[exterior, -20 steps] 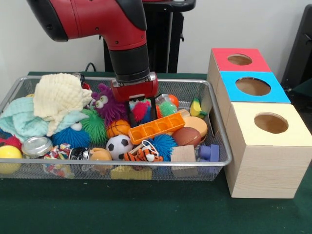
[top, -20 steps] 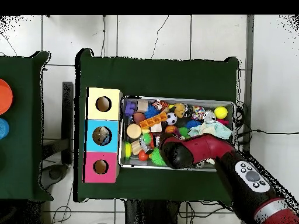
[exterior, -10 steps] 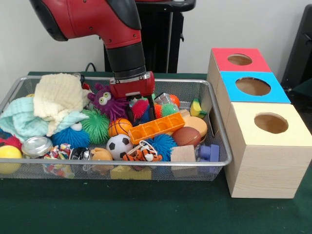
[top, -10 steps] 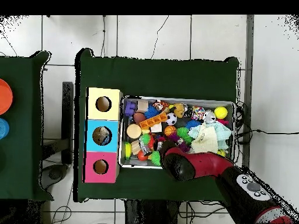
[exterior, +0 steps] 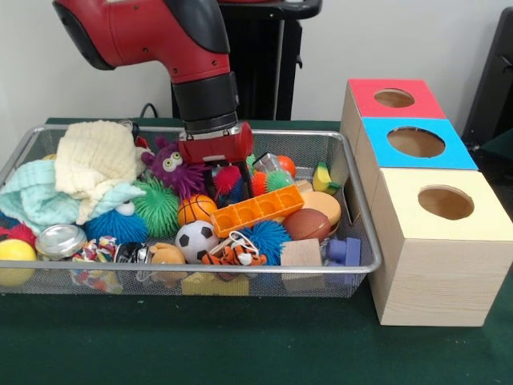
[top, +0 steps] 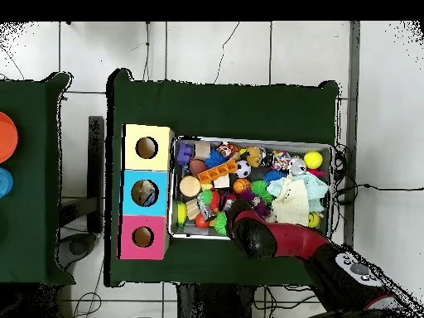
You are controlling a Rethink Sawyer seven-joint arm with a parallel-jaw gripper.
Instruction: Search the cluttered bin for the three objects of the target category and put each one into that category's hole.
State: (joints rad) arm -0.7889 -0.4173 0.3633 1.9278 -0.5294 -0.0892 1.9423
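Hanging over the back of the mesh bin point(exterior: 353, 208), the gripper point(exterior: 227, 178) had a red spiky ball point(exterior: 227, 179) between its open fingers, not gripped, right behind the orange block point(exterior: 256, 209), beside the purple monster point(exterior: 171, 166).

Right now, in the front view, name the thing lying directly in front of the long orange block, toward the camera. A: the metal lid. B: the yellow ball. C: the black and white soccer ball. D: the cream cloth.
C: the black and white soccer ball sits just before the orange block, nearer the bin's front rim.
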